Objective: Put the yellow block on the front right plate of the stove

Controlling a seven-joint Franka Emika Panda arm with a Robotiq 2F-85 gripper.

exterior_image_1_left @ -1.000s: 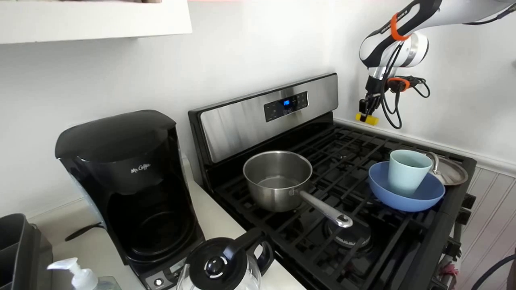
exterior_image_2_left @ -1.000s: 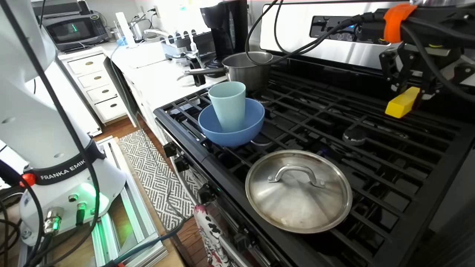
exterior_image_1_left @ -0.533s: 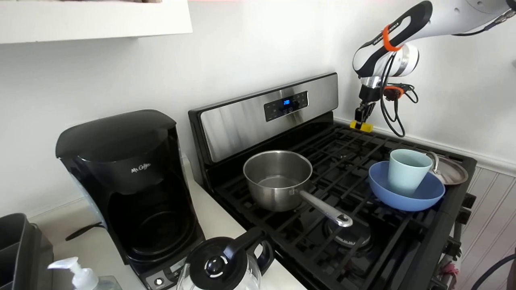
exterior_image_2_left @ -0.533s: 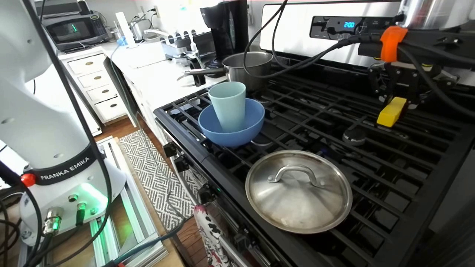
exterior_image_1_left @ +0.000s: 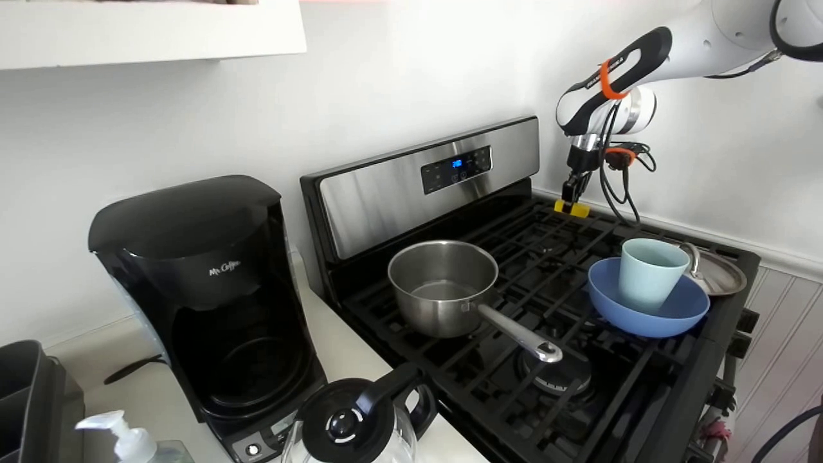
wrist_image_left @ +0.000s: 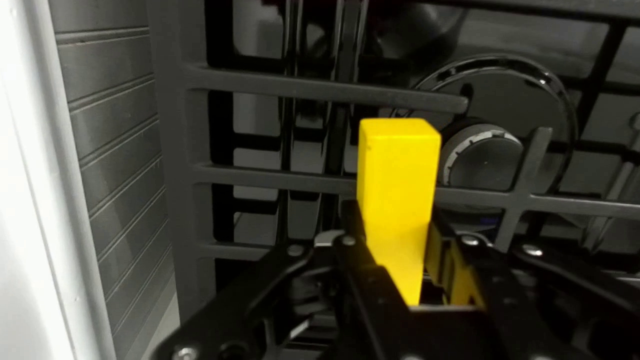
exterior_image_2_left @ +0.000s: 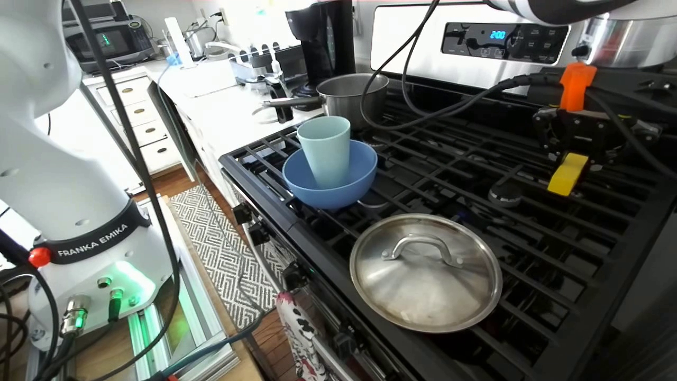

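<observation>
The yellow block (exterior_image_1_left: 571, 209) is held by my gripper (wrist_image_left: 395, 220), whose fingers stand on both sides of it. The block (wrist_image_left: 400, 175) sticks out past the fingertips in the wrist view. The stove (exterior_image_1_left: 386, 202) has black grates and a steel back panel (exterior_image_2_left: 410, 42) with a blue display. My gripper (exterior_image_2_left: 574, 156) and the block (exterior_image_2_left: 568, 174) are low over the grates on the side by the wall, toward the back panel. A round burner (wrist_image_left: 482, 157) shows beside the block in the wrist view. The exact gap between block and grate cannot be told.
A steel lid (exterior_image_2_left: 426, 275) lies on the grates at the front edge. A blue bowl (exterior_image_2_left: 330, 196) with a light blue cup (exterior_image_2_left: 325, 151) stands beside it. A steel saucepan (exterior_image_1_left: 443, 289) with a long handle is near the coffee maker (exterior_image_1_left: 186, 257). A white wall (wrist_image_left: 50, 200) is close.
My gripper has come down toward the grates with the yellow block still held. It has also shifted a little left in an exterior view. The lid, bowl, cup and saucepan have not moved.
</observation>
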